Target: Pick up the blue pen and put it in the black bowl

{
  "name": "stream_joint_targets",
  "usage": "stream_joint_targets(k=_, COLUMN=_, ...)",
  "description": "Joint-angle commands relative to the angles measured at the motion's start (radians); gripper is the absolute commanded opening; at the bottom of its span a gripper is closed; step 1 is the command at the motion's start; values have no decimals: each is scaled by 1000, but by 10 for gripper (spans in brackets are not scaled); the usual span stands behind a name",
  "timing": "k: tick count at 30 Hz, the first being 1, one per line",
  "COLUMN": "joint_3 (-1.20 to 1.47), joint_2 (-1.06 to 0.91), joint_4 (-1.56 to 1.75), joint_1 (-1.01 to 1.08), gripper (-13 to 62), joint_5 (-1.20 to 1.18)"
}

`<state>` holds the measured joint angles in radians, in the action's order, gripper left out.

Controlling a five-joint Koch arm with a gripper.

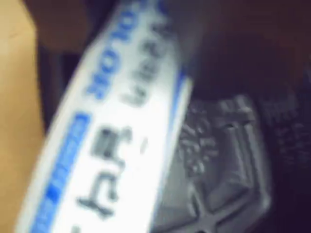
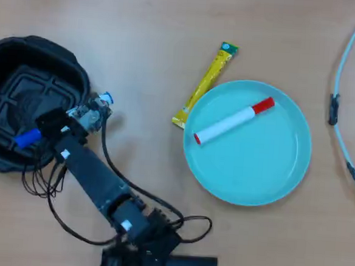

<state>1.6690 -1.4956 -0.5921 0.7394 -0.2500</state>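
In the overhead view the black bowl [image 2: 46, 45] stands at the left of the table. My gripper [image 2: 53, 127] is over the bowl's right side and shut on the blue pen [image 2: 28, 138]. The pen's blue cap sticks out over the bowl's inside, and its other end pokes out past the right rim. In the wrist view the pen's white barrel with blue print [image 1: 116, 131] fills the picture, blurred, with the bowl's ribbed bottom [image 1: 228, 145] behind it. My jaws do not show clearly there.
A round teal plate [image 2: 266, 169] holds a red-capped white marker [image 2: 233, 121] at the right. A yellow sachet [image 2: 206, 83] lies by the plate's upper left. The arm's cables [image 2: 56, 210] loop alongside the arm. A pale cable [image 2: 346, 78] runs down the far right.
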Motion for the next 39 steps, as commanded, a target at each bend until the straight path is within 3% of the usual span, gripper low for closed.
stream_joint_targets(k=1, joint_3=-612, joint_2=35, joint_4=135, joint_1=-18, gripper=-62, joint_5=0)
stream_joint_targets(k=21, joint_3=-772, joint_2=207, joint_4=143, joint_1=-78, gripper=-62, joint_5=37)
stream_joint_targets(k=39, joint_3=-730, joint_2=376, joint_4=135, joint_1=-129, gripper=-64, joint_5=37)
